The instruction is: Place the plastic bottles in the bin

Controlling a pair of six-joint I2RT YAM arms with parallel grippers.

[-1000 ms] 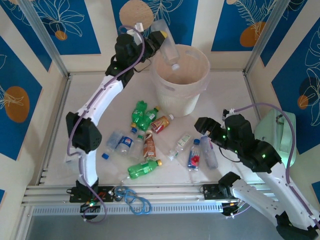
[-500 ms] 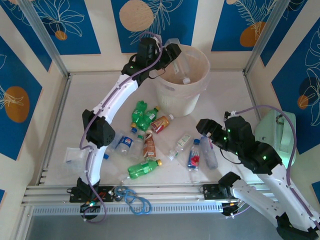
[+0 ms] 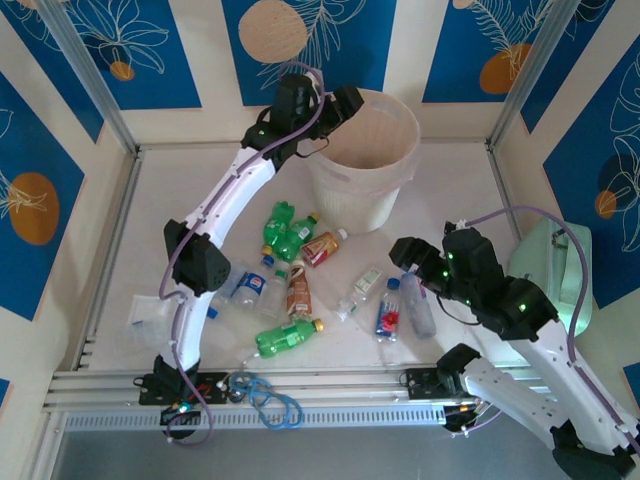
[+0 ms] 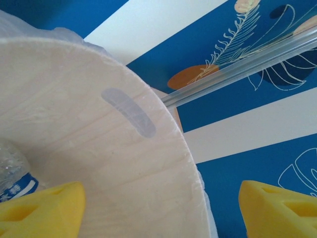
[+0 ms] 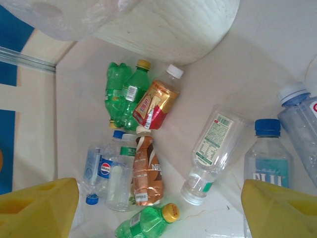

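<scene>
While left gripper (image 4: 158, 210), over the bin (image 3: 360, 195), and right gripper (image 5: 158, 208) gape empty, plastic bottles (image 5: 147, 171) seem light, crushable: grip mid-body.

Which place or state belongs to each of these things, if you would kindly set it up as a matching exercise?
1. left gripper
2. right gripper
3. bin
4. mint-green case

A. at the right edge of the top view
B. open, above bottles lying on the table
C. open, at the bin's rim
D. holds a clear blue-labelled bottle

Pairs: 1-C, 2-B, 3-D, 4-A
</scene>
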